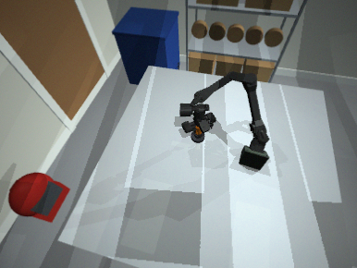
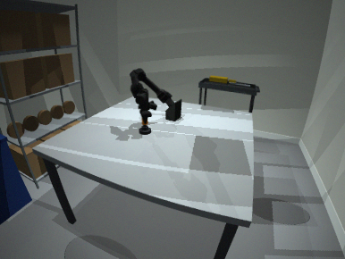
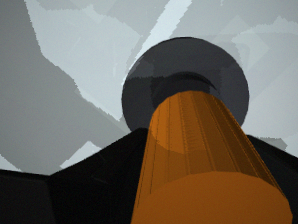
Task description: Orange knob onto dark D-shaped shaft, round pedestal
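My gripper [image 1: 198,126] [image 2: 144,118] is shut on the orange knob [image 1: 199,129] [image 2: 144,121] [image 3: 202,183]. It holds the knob upright right over the round dark pedestal [image 1: 198,138] [image 2: 145,130] [image 3: 143,92] near the middle of the table [image 1: 153,194] [image 2: 179,165]. In the wrist view the knob's far end points down at the pedestal's centre and covers the shaft, which is hidden. The knob's near end shows no hole. I cannot tell whether the knob sits on the shaft or just above it.
The arm's base [image 1: 253,158] [image 2: 173,110] stands on the table to the right of the pedestal. A blue bin [image 1: 148,42] and a shelf rack [image 1: 240,32] [image 2: 36,89] stand beyond the table. A small side table [image 2: 229,87] stands at the far wall.
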Robot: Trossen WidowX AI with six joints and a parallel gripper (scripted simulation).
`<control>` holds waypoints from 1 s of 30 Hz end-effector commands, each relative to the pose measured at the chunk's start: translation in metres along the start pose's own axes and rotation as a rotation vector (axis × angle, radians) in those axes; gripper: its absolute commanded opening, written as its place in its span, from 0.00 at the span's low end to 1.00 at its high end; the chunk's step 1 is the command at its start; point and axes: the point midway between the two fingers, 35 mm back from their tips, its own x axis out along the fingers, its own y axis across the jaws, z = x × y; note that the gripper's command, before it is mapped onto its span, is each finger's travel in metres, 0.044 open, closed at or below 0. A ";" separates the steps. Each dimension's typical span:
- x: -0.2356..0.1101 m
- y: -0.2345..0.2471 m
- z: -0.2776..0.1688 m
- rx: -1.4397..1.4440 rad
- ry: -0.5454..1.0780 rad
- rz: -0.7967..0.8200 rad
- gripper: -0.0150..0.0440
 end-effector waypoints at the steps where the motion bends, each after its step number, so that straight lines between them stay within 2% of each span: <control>1: 0.000 0.001 -0.001 -0.008 0.000 -0.002 0.25; 23: -0.003 0.001 0.000 -0.008 0.000 -0.002 0.25; 30: -0.002 -0.001 0.000 -0.207 0.001 -0.002 0.25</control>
